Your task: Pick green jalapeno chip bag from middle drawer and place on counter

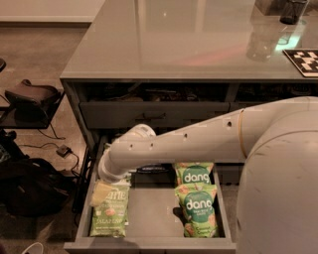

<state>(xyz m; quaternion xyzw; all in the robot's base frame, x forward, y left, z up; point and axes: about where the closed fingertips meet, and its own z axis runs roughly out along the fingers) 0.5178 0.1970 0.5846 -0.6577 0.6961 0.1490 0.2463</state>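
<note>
The green jalapeno chip bag (pixel 109 211) lies flat at the left side of the open drawer (pixel 149 244), label up. My arm reaches down from the right, and its wrist ends right over the bag's top edge. My gripper (pixel 110 180) is at that top edge, mostly hidden under the wrist. The grey counter (pixel 174 44) is above the drawer.
Two green "dang" bags (pixel 198 206) lie at the right of the drawer, with a dark flat item (pixel 154 168) at its back. A clear container (pixel 262 42), a dark cup (pixel 293 11) and a checkered marker (pixel 304 60) stand on the counter. A black bag (pixel 30 186) and cables lie on the floor at left.
</note>
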